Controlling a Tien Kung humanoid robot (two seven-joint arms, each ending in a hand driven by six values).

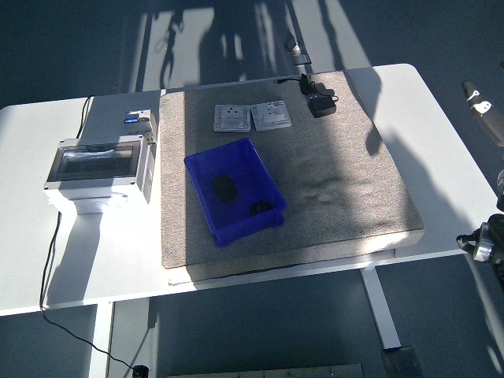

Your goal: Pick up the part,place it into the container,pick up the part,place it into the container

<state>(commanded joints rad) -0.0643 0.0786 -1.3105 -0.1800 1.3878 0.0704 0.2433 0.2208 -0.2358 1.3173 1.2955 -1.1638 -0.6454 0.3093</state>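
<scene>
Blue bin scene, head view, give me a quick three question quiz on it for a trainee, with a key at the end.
1. True or false: the blue bin sits on the grey mat.
2. How many dark parts lie inside the bin?
   A. none
   B. two
   C. four
3. Fill in: the two square switch plates lie side by side on the ____ side of the bin.

Key:
1. True.
2. B; the second part is in the bin's near right corner.
3. Far. The black adapter with its cable lies to their right.
</scene>
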